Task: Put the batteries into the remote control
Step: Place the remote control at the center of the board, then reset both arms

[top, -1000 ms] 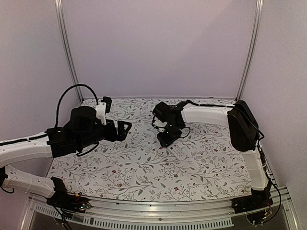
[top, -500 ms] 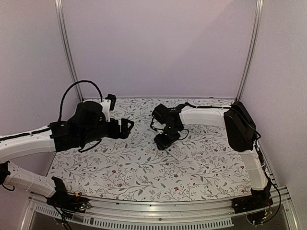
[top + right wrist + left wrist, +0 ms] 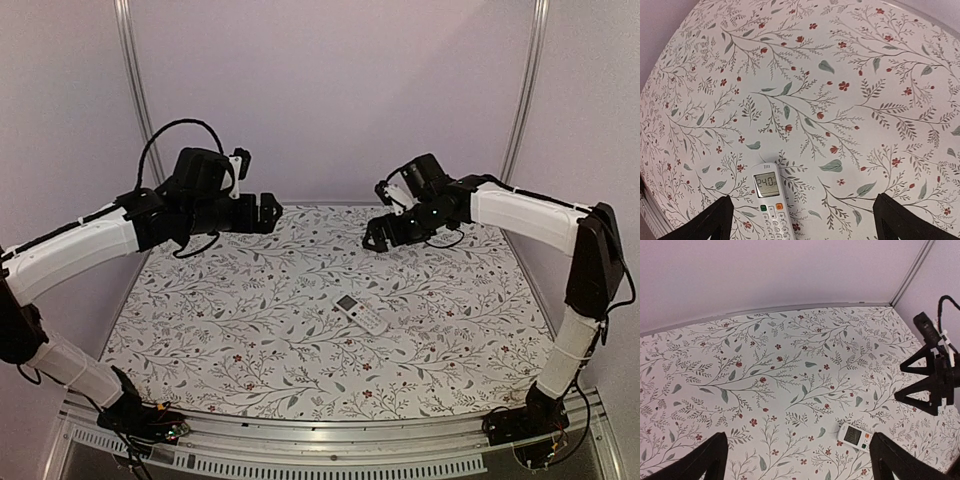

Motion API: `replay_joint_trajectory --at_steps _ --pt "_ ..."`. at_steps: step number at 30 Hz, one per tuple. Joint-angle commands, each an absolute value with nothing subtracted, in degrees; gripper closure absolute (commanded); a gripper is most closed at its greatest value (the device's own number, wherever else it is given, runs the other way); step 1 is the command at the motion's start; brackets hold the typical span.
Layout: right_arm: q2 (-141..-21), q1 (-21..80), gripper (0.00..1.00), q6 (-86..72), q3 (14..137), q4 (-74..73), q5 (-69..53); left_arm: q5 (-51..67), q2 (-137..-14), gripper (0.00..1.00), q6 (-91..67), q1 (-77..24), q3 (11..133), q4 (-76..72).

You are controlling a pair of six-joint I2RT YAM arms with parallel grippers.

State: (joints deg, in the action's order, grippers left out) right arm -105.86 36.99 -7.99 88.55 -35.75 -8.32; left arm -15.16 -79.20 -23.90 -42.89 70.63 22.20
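Seeing left gripper (image 3: pixel 266 212) and right gripper (image 3: pixel 382 238) both wide and empty, remote (image 3: pixel 360 314) face-up mid-surface (image 3: pixel 250 340), batteries not visible; risk: back cover possibly unlatched, can't check from this side.

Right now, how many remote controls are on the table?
1. The remote control lies face up near the middle of the table, apart from both arms; nothing could hide another.

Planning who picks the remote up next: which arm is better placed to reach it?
Probably right. The right gripper hangs open nearer the remote, which lies face up low in the right wrist view. The left gripper, also open, is farther off toward the left rear and sees the remote off to one side.
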Motion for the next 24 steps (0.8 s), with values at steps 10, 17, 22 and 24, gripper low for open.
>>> replay_joint_trajectory --at_steps 10,17,22,24 --pt "-81.21 20.01 0.01 -14.61 58.0 -16.94 -12.32 0.18 -88.26 0.0 -29.1 -26.42 70.67 23.5" --pt "-79.19 19.97 0.01 -17.62 46.04 -7.91 -14.74 -1.38 -88.34 0.0 -31.6 -26.76 60.2 19.76" --pt "-79.02 19.94 0.01 -18.84 43.03 -4.93 -15.97 -1.93 -86.51 0.01 -32.04 -26.96 56.04 17.32" --pt "-78.78 19.95 0.01 -19.18 42.94 -4.78 -16.14 -2.46 -85.92 0.01 -31.51 -27.23 55.82 16.99"
